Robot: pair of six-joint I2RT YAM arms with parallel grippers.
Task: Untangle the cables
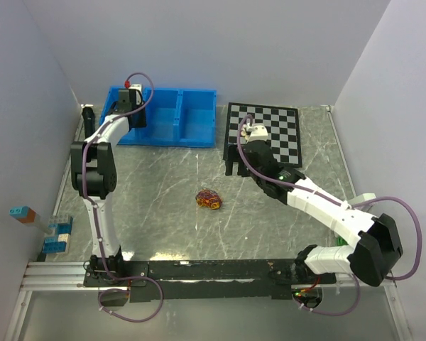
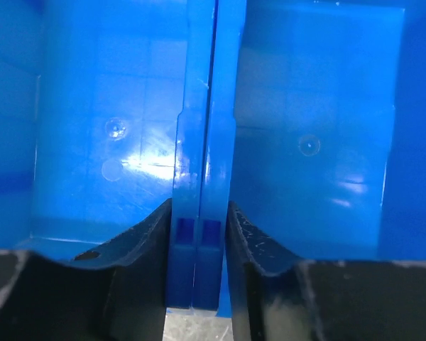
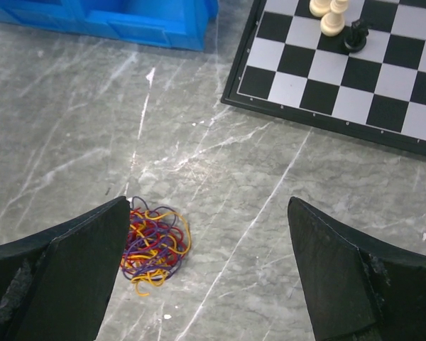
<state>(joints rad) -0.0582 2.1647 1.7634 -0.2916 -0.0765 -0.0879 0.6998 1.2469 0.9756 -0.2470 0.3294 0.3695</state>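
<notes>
The cables (image 1: 209,199) lie as one small knotted tangle of red, yellow-orange and dark strands on the bare grey marbled counter (image 1: 163,213), about midway between my two arms and touching neither.

In my right wrist view the tangle (image 3: 153,241) sits low and left, its edge hidden behind one of my fingers (image 3: 64,277).

My right arm stretches from its base at the near right corner, forward and leftward. The right pincer (image 1: 238,167) ends by the near left corner of the chessboard (image 1: 266,131), well apart from the tangle. That pincer (image 3: 206,284) is spread wide and holds nothing, with only veined counter (image 3: 270,177) between its fingers. On the chessboard (image 3: 341,78) stand two cream pieces (image 3: 332,18) and a black piece (image 3: 355,34).

My left arm rises from its base at the near left, bends at the elbow and reaches to the far left. There my left pincer (image 1: 133,106) hangs over the blue tray (image 1: 177,117). In the left wrist view the left pincer (image 2: 199,284) is pressed against both sides of the tray's upright divider (image 2: 202,177), pinching it.

Pale plain walls close the counter in on three sides. Some small blue blocks (image 1: 57,234) sit at the left edge.
</notes>
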